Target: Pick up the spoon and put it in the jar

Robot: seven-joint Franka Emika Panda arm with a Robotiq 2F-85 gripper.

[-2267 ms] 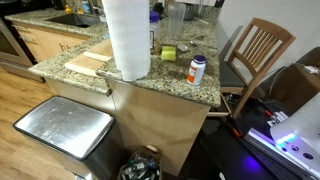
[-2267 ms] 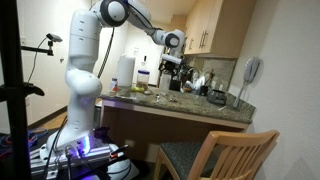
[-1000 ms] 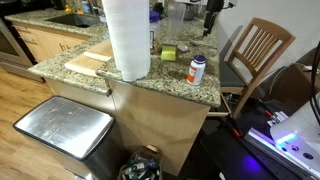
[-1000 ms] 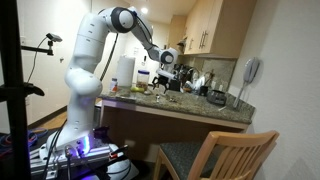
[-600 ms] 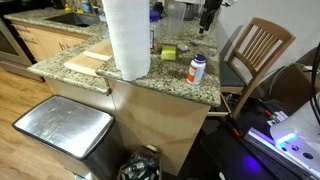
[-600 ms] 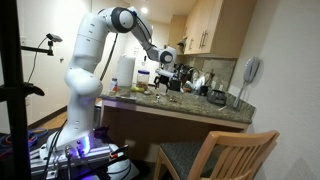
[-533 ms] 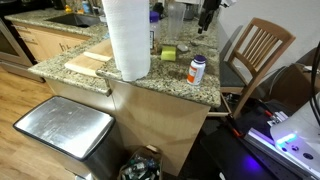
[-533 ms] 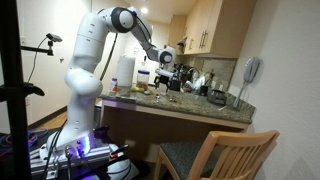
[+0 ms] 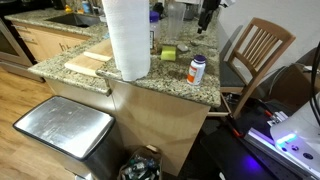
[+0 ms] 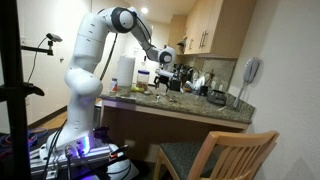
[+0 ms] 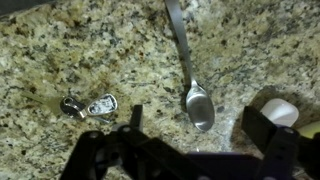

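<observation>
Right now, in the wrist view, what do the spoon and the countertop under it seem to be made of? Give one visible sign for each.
Spoon: looks like polished metal, likely stainless steel; grey, with bright glints on the bowl.
Countertop: looks like polished granite or similar stone; tan with dark and pale speckles, though a laminate imitation cannot be excluded.

The arm (image 10: 128,20) arcs out from its white base and bends down over the countertop (image 10: 215,106). The gripper (image 11: 196,122) points straight down with jaws spread wide, hovering just above it.
</observation>
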